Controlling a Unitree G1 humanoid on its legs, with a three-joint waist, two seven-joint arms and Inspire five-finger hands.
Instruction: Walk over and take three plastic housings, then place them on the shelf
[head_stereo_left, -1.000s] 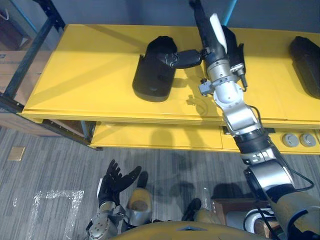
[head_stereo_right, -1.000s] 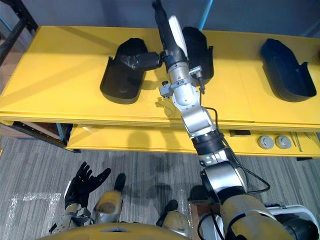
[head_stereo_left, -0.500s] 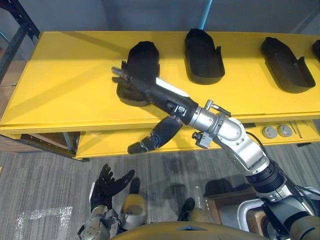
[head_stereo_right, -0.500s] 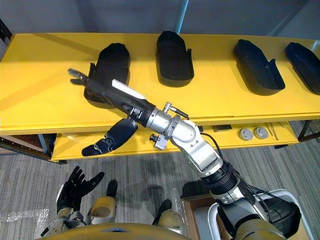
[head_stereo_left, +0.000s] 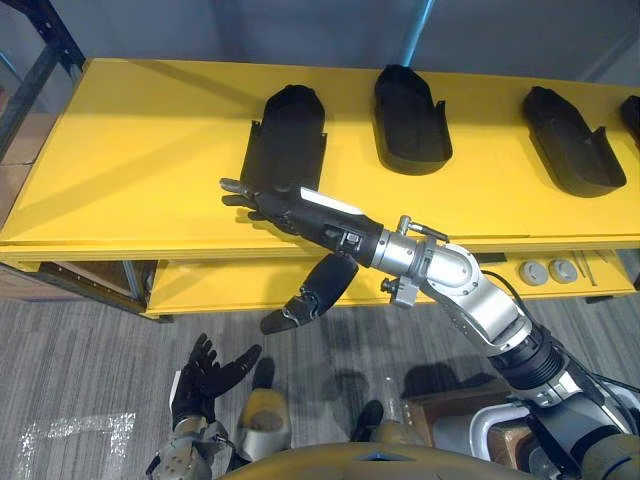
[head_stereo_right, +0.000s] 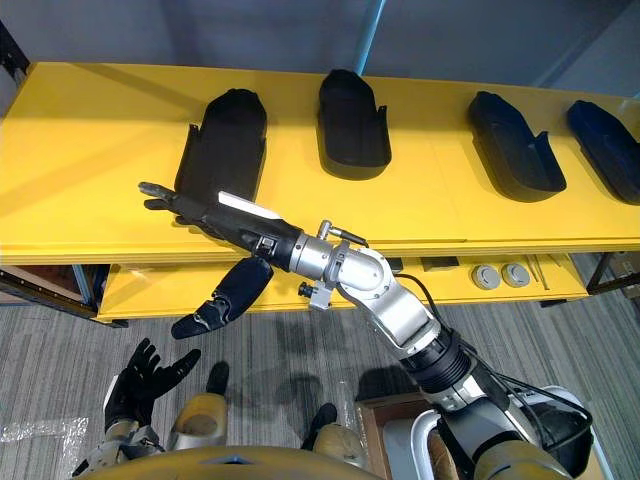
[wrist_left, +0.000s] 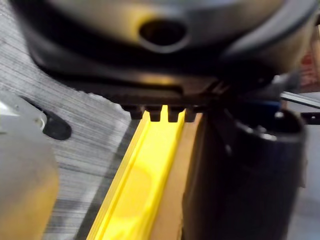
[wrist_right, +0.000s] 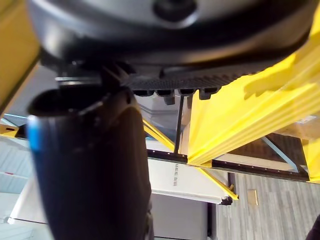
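Since half a second ago the right hand (head_stereo_left: 300, 212) has drawn back toward the robot. Its fingertips then lay across the near end of the left housing (head_stereo_left: 285, 140); now they sit just beside that end, over the front strip of the shelf (head_stereo_left: 130, 170). The hand is flat, fingers straight and the thumb hanging below the shelf edge, and it grasps nothing. The left hand (head_stereo_left: 205, 368) hangs in front of the robot's legs, fingers spread and empty.

Four housings lie in a row on the shelf, each apart from the next: the left one, a second housing (head_stereo_left: 410, 120), a third housing (head_stereo_left: 565, 140) and a fourth housing (head_stereo_right: 605, 135) at the far right. With both hands empty and more than three pieces lying there, the placing looks done or close to it; which three were carried I cannot tell. What seems left is pushing the left housing further back into line.

The housings are matte dark moulded plastic: long, shoe-like shells, rounded at the far end, closed by a rounded wall at the near end, with raised side walls and small notches. The shelf is a smooth, flat yellow board with a lipped front; the floor is grey and finely striped
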